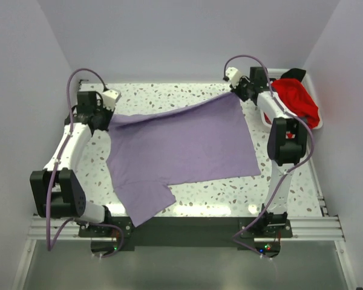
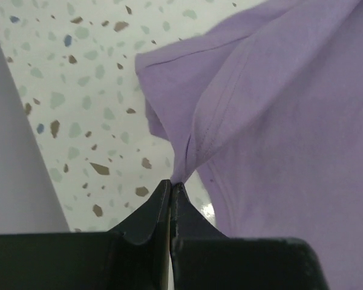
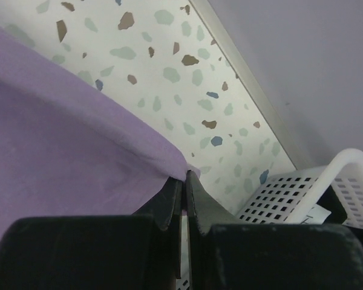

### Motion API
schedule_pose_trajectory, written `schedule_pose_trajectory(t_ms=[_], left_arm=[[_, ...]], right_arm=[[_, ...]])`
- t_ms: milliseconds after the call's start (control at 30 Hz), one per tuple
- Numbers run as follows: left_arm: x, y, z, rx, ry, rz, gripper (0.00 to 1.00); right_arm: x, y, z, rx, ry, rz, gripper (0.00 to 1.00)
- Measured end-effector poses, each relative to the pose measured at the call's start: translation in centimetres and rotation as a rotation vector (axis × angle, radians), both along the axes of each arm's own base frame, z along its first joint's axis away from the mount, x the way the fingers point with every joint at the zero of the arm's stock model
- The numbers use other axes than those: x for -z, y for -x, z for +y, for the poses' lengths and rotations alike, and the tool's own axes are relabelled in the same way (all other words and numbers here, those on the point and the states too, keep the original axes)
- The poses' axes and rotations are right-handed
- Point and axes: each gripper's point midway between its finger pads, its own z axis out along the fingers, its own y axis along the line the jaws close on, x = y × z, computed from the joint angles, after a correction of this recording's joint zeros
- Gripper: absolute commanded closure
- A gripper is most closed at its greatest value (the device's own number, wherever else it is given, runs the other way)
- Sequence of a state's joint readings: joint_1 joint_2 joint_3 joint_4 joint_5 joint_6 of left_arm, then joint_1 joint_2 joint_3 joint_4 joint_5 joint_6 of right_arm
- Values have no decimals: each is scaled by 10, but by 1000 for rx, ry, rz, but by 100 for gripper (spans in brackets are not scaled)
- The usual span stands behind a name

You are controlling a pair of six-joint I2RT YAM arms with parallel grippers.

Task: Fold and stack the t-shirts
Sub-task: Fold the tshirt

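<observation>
Speckled terrazzo tabletop (image 1: 169, 92) bears the lavender-purple cloth t-shirt (image 1: 187, 145); left gripper (image 2: 171, 183) and right gripper (image 3: 184, 175) each pinch a far corner, its body lying toward the near edge.

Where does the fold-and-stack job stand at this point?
Done: nothing folded or stacked yet. In hand: the lavender t-shirt lies spread on the table, its far edge lifted between the left gripper and the right gripper, both shut on it. Left: fold it, then the red t-shirt and the black cloth at the white basket.
</observation>
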State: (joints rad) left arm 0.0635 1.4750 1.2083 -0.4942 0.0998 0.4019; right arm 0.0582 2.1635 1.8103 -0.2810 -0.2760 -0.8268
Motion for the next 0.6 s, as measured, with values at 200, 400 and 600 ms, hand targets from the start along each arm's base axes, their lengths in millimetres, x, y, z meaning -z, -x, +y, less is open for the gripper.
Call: schedule_pose_trajectory(t_ms=[200, 400, 600], left_arm=[[51, 49, -25, 23, 43, 148, 100], [92, 77, -32, 25, 24, 277, 100], [89, 73, -26, 1, 0, 277, 100]], right_arm=[[36, 23, 0, -50, 48, 88, 100], [64, 42, -2, -91, 91, 152, 100], [64, 43, -2, -98, 101, 157, 100]])
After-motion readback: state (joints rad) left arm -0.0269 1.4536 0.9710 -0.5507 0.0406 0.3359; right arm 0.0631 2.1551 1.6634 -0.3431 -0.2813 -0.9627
